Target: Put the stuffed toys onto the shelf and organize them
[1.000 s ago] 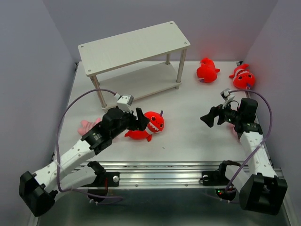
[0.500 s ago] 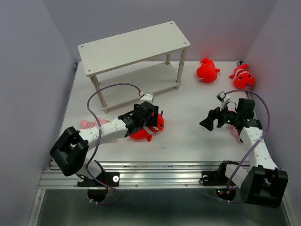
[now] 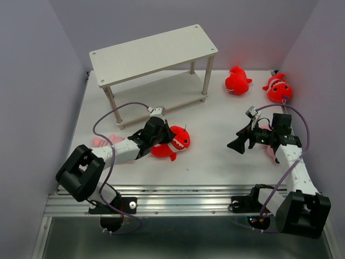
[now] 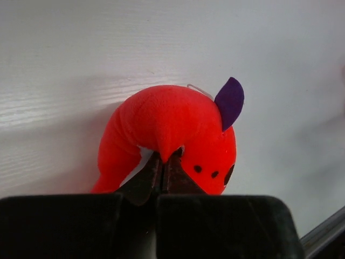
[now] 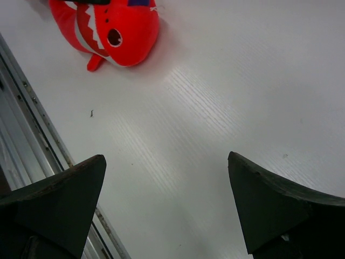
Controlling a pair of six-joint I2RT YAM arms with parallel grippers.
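Note:
A red shark toy (image 3: 175, 141) lies on the white table in front of the shelf (image 3: 153, 51). My left gripper (image 3: 161, 135) is shut on a small red fin of this shark (image 4: 172, 124), pinched between its dark fingertips (image 4: 146, 175). My right gripper (image 3: 237, 144) hovers open over bare table to the right, nothing between its fingers (image 5: 64, 194); the same shark (image 5: 116, 29) shows far ahead of it. Two more red sharks (image 3: 237, 81) (image 3: 278, 89) lie at the back right. A pink striped toy (image 3: 101, 143) lies at the left, partly behind my left arm.
The shelf's two white tiers carry nothing. Its thin legs (image 3: 205, 83) stand just behind the held shark. Grey walls close in the table on the left, back and right. A metal rail (image 3: 183, 199) runs along the near edge.
My left gripper reached in over the red shark and shut on its fin. The right gripper drifted slightly left and stayed open.

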